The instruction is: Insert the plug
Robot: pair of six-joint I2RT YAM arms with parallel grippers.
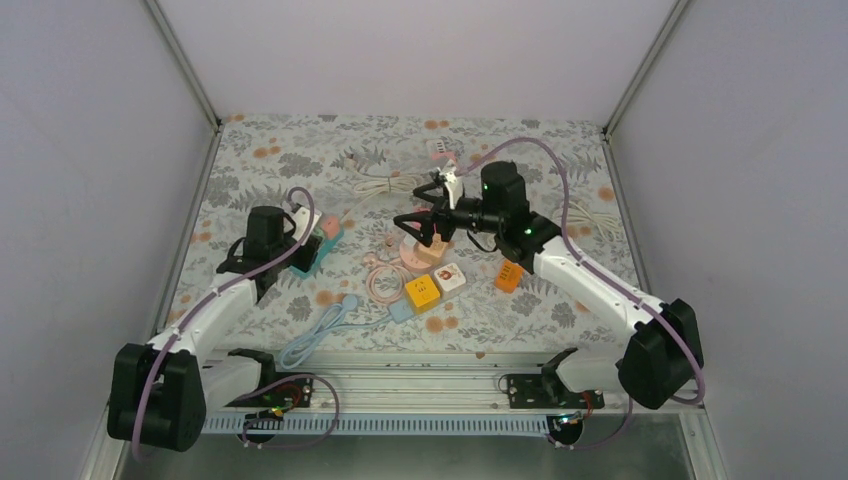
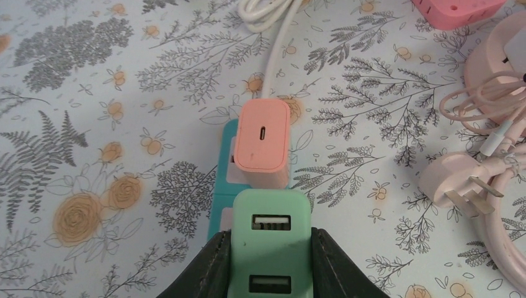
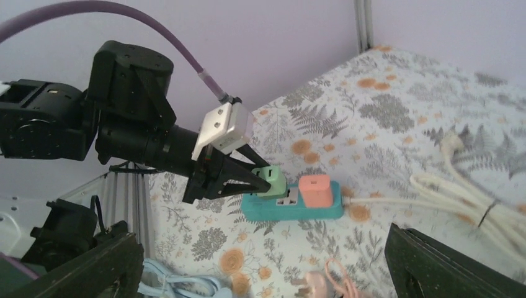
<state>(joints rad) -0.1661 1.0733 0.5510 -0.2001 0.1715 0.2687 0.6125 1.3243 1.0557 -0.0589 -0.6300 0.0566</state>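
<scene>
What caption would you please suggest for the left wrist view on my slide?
Left gripper shut on a green USB charger beside a pink charger on the teal power strip.

Bright, soft even light, shadows super faint, left wrist view nice and sharp, right wrist fingers (image 3: pixel 446 267) up close kinda blurry

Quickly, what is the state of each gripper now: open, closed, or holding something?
Left gripper: closed on the green charger, which is just above the teal power strip.
Right gripper: open, holding nothing.
</scene>
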